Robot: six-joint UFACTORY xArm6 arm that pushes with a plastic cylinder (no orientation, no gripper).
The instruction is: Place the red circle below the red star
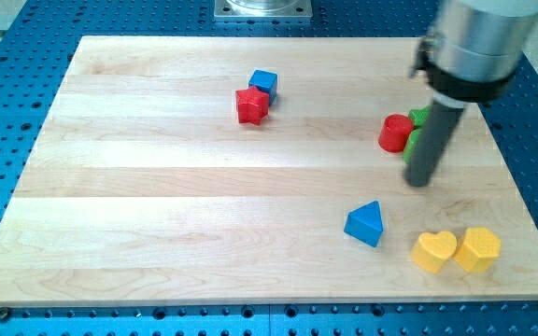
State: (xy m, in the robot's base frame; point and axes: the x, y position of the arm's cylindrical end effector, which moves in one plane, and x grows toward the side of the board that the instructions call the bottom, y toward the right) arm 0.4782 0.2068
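The red circle (396, 133) is a short, glossy red cylinder, its flat round top a shade lighter than its side wall. It sits on the wooden board (157, 205) towards the view's right, a little above the board's middle height. Its right side touches a green block (417, 119), which is mostly hidden behind my rod, so its shape cannot be made out; green shows both above and beside the rod.

My tip (419, 180) rests on the board just to the right of and below the red circle, apart from it by a narrow gap. The rod is a plain dark bar with nothing to open or close, and it carries nothing. The arm's grey housing fills the view's top right corner.

The red star (251, 105) lies well to the left of the circle, in the upper middle of the board, and slightly higher in the view. A blue cube (263, 83) touches the star's upper right side.

Lower down, a blue triangle (365, 224) sits below and left of my tip, well apart from it. At the view's bottom right a yellow heart (434, 250) and a yellow hexagon (477, 248) stand side by side, touching or nearly so.

The board lies on a blue perforated table (7, 140).
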